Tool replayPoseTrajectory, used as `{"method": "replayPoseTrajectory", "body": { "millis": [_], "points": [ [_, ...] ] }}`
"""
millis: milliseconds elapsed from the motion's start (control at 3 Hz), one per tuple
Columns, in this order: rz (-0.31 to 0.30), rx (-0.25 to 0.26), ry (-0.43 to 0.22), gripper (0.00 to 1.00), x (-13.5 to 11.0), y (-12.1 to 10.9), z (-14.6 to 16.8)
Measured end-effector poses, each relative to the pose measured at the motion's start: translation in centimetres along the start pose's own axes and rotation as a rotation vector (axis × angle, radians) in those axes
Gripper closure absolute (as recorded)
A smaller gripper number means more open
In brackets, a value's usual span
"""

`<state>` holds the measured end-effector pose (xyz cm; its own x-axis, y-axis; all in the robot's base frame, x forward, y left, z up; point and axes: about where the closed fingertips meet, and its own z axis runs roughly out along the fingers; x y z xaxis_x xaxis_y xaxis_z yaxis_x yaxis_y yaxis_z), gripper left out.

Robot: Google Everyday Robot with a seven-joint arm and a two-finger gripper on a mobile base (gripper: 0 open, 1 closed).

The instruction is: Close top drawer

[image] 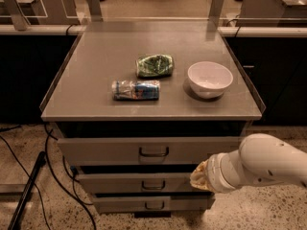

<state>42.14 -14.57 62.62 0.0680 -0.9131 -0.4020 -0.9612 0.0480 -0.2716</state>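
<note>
Top drawer (105, 151) stands partly pulled out. Gripper (198, 175) sits just below its right half, before the second drawer (120, 182). Above it, on the tabletop (91, 66): white bowl (209, 79), green bag (154, 65), plastic bottle (135, 90) lying flat.

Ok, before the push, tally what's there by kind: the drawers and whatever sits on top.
Drawers: 3 (top drawer, standing open; middle drawer; bottom drawer)
Bowls: 1 (white bowl)
Bags: 1 (green bag)
Bottles: 1 (bottle, lying on its side)
Total: 6
The gripper is low on the right, in front of the middle drawer's right end.
</note>
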Motion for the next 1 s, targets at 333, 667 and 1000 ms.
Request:
{"method": "replayPoseTrajectory", "body": {
  "millis": [333,667,1000],
  "points": [
    [0.000,0.000,0.000,0.29,0.00,0.00,0.00],
    [0.000,0.000,0.000,0.00,-0.01,0.00,0.00],
    [0.000,0.000,0.000,0.00,-0.01,0.00,0.00]
  ]
}}
